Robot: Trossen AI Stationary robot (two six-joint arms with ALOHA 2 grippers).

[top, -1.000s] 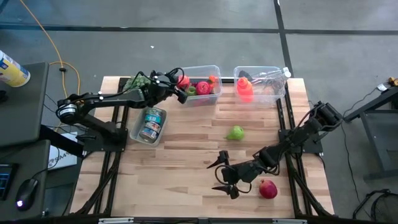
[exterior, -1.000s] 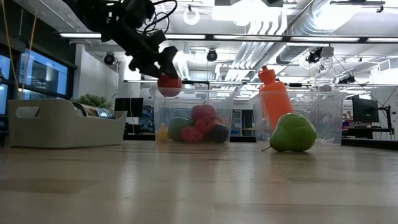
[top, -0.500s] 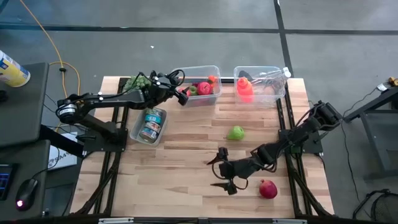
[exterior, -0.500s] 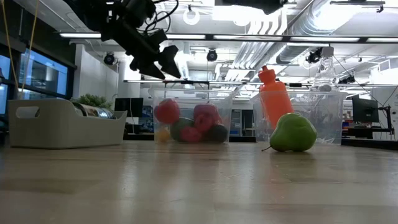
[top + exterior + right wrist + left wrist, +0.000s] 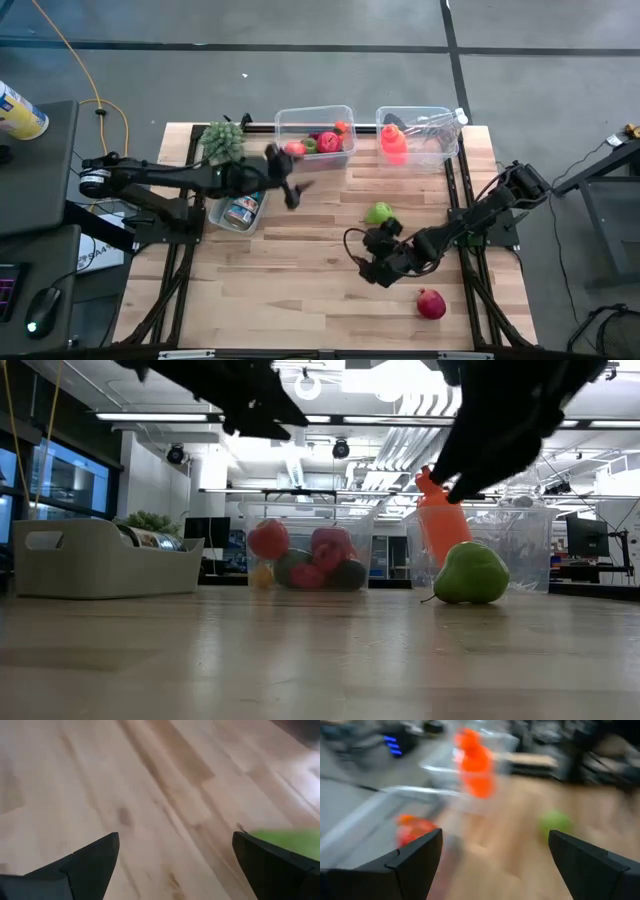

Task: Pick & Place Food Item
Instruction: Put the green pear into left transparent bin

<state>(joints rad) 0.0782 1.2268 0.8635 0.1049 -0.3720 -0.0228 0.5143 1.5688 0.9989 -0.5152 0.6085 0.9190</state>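
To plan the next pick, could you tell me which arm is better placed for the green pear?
Right: its open end effector sits just beside the green pear; the left one is farther.

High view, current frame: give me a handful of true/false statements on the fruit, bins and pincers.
1. The green pear lies loose on the table. True.
2. The red fruit near the table's front edge is inside a bin. False: it lies on the bare wood.
3. The left pincer holds a fruit. False: its fingers are open and empty.
4. The orange bottle is in the right clear bin. True.
5. The right pincer is open beside the pear. True.
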